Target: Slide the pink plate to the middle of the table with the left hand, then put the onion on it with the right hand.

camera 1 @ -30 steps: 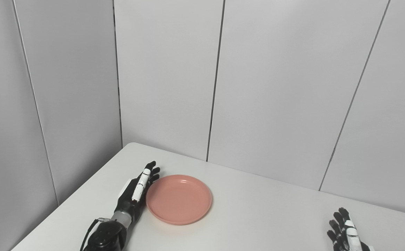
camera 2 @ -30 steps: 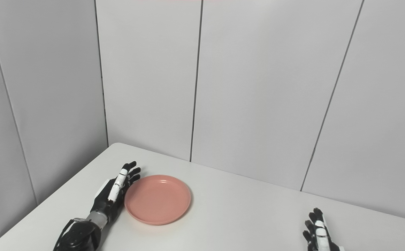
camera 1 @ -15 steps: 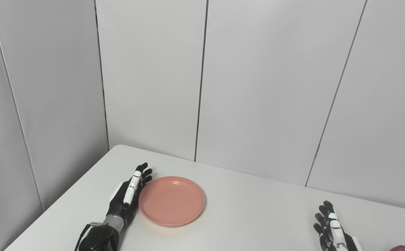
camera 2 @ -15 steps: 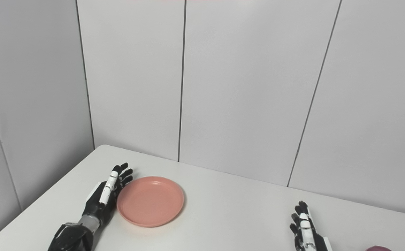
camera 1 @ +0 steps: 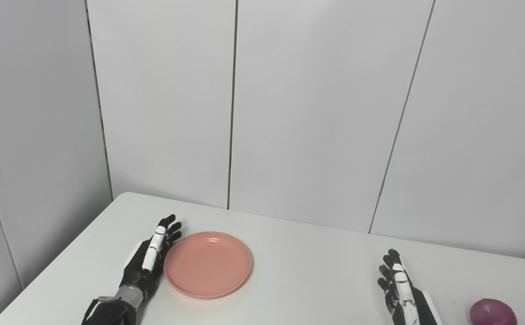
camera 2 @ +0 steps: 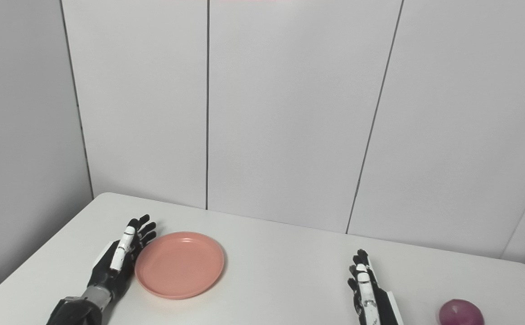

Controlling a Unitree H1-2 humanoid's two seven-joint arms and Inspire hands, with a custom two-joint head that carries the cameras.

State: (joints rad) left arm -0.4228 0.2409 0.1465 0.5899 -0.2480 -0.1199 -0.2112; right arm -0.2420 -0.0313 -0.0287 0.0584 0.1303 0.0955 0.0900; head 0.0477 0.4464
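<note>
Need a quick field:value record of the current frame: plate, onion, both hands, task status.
plate: pink plate, empty, flat on the white table, left of the table's middle
onion: purple onion, on the table at the near right, right of the right hand
left hand: left hand, open, fingers straight, alongside the plate's left rim
right hand: right hand, open, holding nothing, apart from the onion
task status: plate not yet in the middle; onion not yet picked up
</note>
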